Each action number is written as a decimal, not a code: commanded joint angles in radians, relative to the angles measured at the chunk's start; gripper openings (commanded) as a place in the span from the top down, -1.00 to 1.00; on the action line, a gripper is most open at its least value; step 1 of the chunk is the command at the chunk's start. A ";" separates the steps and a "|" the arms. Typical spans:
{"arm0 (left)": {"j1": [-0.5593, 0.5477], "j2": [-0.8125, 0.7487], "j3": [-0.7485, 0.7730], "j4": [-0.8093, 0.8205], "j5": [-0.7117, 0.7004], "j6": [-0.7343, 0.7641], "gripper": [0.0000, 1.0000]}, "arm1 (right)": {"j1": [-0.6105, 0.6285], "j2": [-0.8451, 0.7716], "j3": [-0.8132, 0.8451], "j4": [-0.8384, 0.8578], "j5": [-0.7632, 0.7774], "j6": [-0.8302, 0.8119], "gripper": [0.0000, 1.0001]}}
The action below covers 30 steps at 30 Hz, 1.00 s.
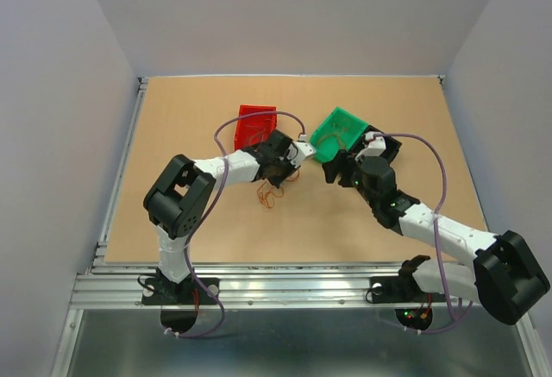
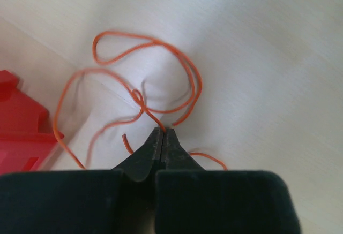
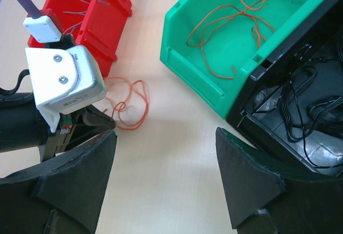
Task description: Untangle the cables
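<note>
A thin orange-red cable (image 2: 161, 46) lies in loose loops over the table. My left gripper (image 2: 163, 133) is shut, with a strand of this cable pinched at its tips. In the right wrist view the same cable (image 3: 130, 105) sits just right of the left gripper (image 3: 104, 121). From above, a small bunch of cables (image 1: 270, 194) shows under the left gripper (image 1: 290, 172). My right gripper (image 3: 166, 156) is open and empty above bare table, its fingers (image 3: 80, 180) wide apart; from above it (image 1: 335, 168) is by the green bin.
A red bin (image 3: 107, 14) with thin grey wires is at the back left. A green bin (image 3: 187, 57) holds orange wires. A black bin (image 3: 252, 111) beside it holds black wires. From above, the red bin (image 1: 256, 125) and green bin (image 1: 338, 131) are behind the grippers.
</note>
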 commanded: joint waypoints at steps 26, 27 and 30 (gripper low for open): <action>0.079 -0.475 -0.196 0.291 0.351 -0.001 1.00 | 0.005 -0.098 -0.144 0.317 -0.009 0.047 -0.59; 0.079 -0.434 -0.178 0.288 0.353 -0.007 1.00 | 0.004 -0.128 -0.176 0.316 0.022 0.062 -0.59; 0.079 -0.346 -0.098 0.283 0.357 -0.023 1.00 | 0.005 -0.245 -0.209 0.259 0.125 0.100 -0.58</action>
